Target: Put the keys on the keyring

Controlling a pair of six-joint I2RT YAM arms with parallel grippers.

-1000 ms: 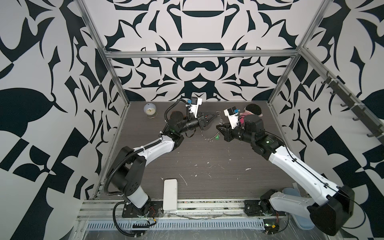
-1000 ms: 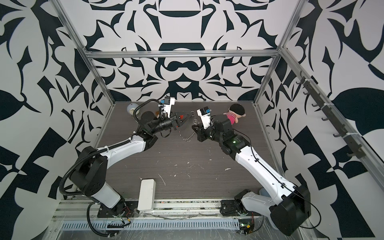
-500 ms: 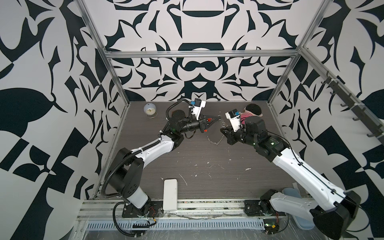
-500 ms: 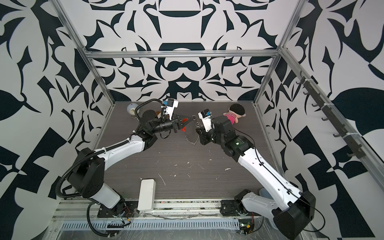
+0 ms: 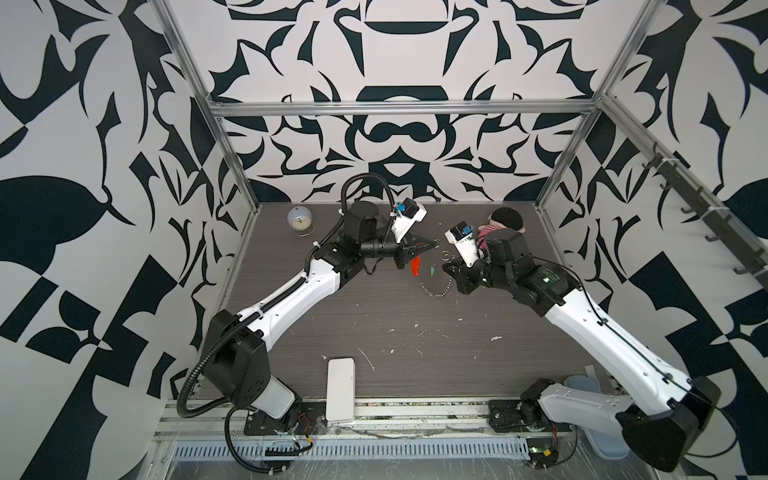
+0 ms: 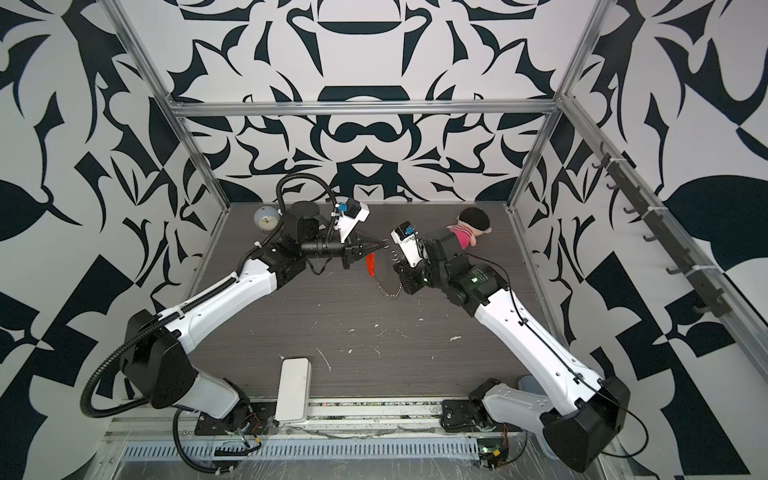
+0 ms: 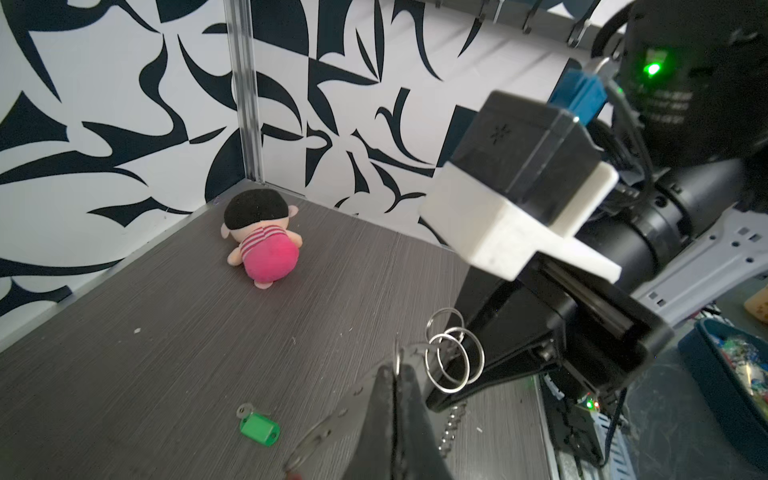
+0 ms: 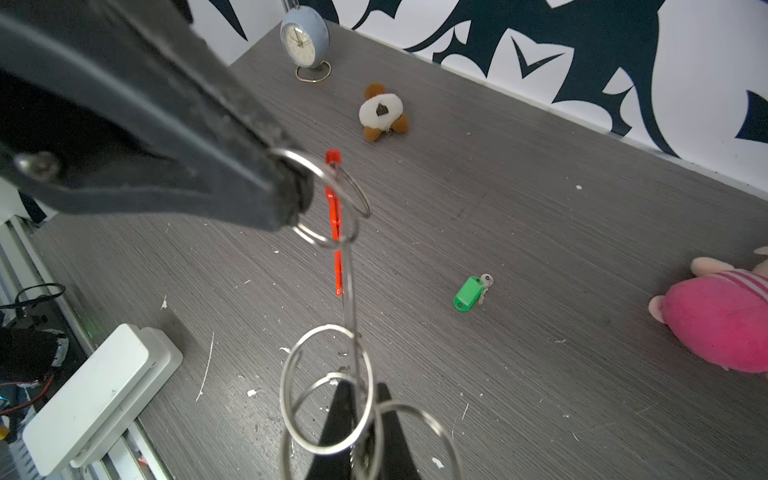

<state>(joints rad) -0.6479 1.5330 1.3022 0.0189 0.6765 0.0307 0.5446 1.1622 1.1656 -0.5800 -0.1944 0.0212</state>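
Note:
The keyring (image 5: 416, 266) hangs above the table between both grippers, a red-orange bar with silver rings and a chain drooping below in both top views. My left gripper (image 5: 432, 243) is shut on one ring (image 7: 399, 359). My right gripper (image 5: 448, 269) is shut on the ring cluster (image 8: 332, 386) at the other end, its fingertips (image 8: 340, 399) showing behind the rings. One key (image 8: 469, 293) with a green head lies flat on the table below, apart from the keyring and from both grippers. It also shows in the left wrist view as the key (image 7: 258, 426).
A pink plush doll (image 5: 505, 220) lies at the back right, close behind my right arm. A small clock (image 5: 300, 219) stands at the back left. A white-and-brown plush toy (image 8: 384, 112) lies near it. A white box (image 5: 340, 388) rests at the front edge.
The keyring is still held up off the table and the red bar now hangs under the left gripper. The right gripper has shifted slightly right, and both stay shut.

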